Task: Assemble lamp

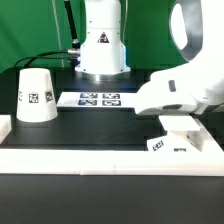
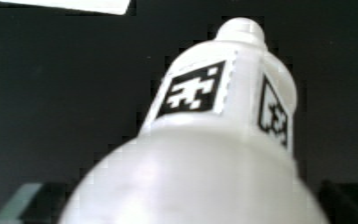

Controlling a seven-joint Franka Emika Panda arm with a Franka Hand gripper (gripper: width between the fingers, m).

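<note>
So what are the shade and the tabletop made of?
The shade: likely matte white plastic, opaque and even, with no glare; its tag looks like printed paper. The tabletop: black, matte, reflection-free, perhaps cloth or a rubber mat; cannot tell which.

Exterior view: low, front-on across black table (image 1: 60, 125), facing robot base (image 1: 102, 45) at far edge; mid-range, whole workspace in frame. Wrist view: angled down, very close on tagged white lamp part (image 2: 202, 110), which fills most of frame. Shared: that part and table surface.
</note>
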